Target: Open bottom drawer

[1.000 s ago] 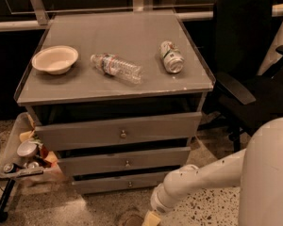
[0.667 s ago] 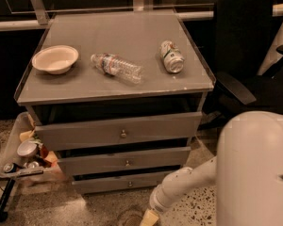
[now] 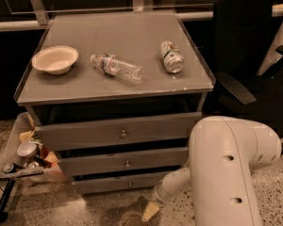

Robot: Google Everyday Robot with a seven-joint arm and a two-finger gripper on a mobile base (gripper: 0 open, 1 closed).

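**Gripper low beside the bottom drawer**

The cream-tipped gripper point(image 3: 150, 212) on the white robot arm point(image 3: 224, 173) hangs close to the speckled floor point(image 3: 75, 211). I cannot tell how far apart it is spread or whether it holds anything. Just above it and to its left, not touching it, is the slim grey bottom drawer point(image 3: 104, 185) with a small round metal knob point(image 3: 129, 184). Well above the gripper, the grey bench point(image 3: 132, 32) carries a cream paper bowl point(image 3: 55, 59), a clear plastic bottle point(image 3: 116, 68) lying on its side and a silver drink can point(image 3: 171, 57)

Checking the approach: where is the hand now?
Low at bottom centre of the camera view, the hand is near the floor, just below-right of the bottom drawer, clear of its knob.
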